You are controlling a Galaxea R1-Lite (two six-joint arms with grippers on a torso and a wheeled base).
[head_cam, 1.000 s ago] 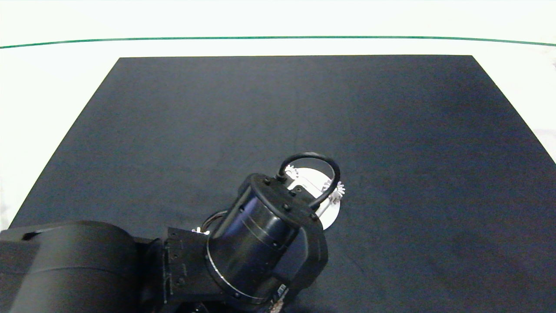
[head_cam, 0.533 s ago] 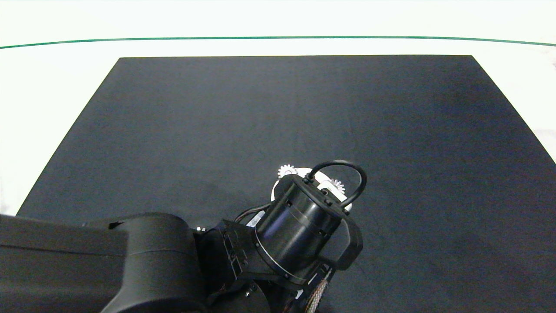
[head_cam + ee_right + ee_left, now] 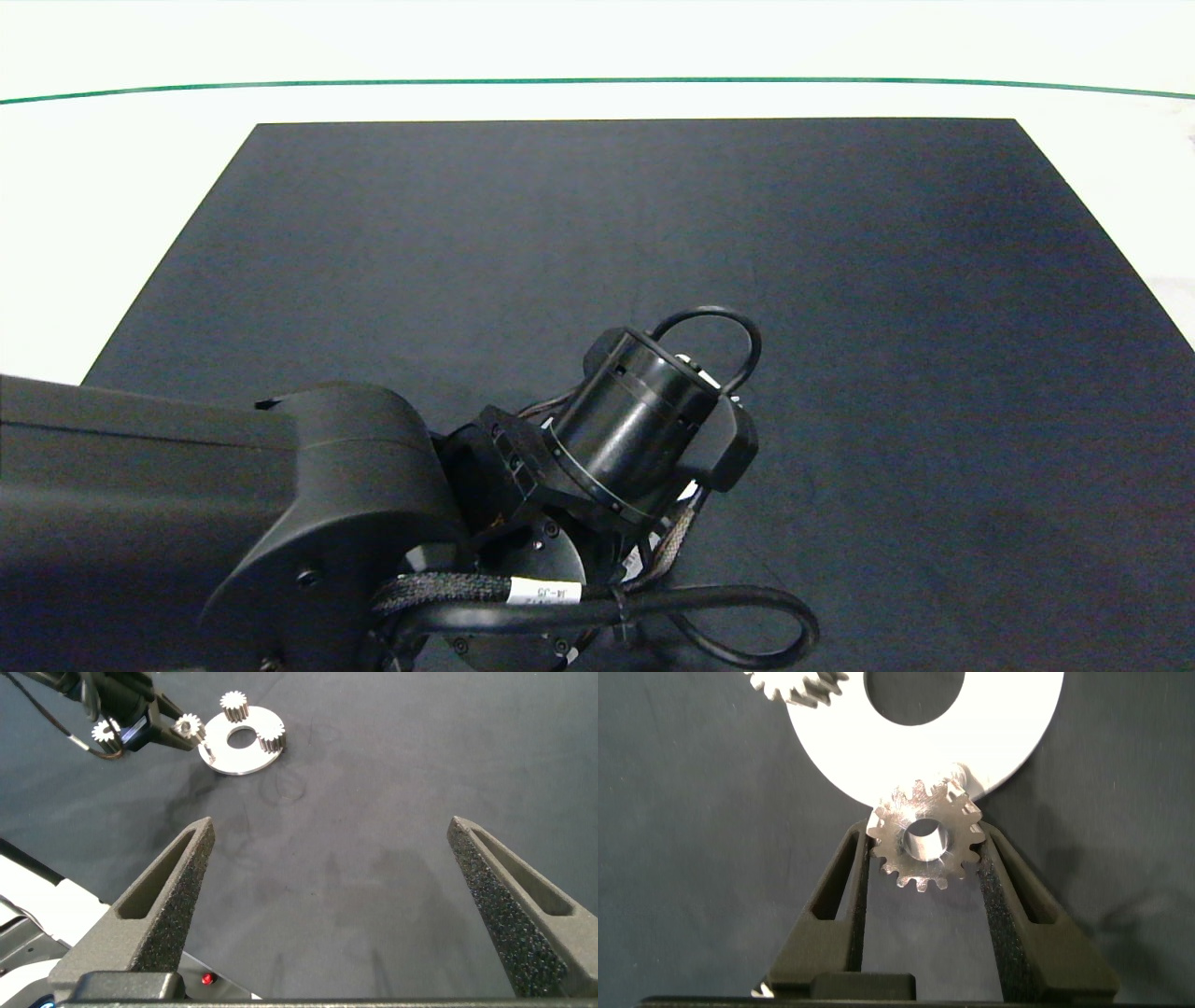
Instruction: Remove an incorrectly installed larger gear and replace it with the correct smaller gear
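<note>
Advanced, left end effector [image 3: 924, 859] grips smaller gear [image 3: 925, 841] (bore facing up).

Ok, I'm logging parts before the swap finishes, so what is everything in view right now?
smaller gear: one, silver, at the disc's edge, in the left gripper.
other small gears: two, silver, on the disc.
larger gear: one, silver, on the mat, off the disc.
disc: one, white, centre hole, on the mat.
mat: one, black, on the table.
table: one, white.
left gripper: closed on the smaller gear.
right gripper: open, above bare mat.
</note>
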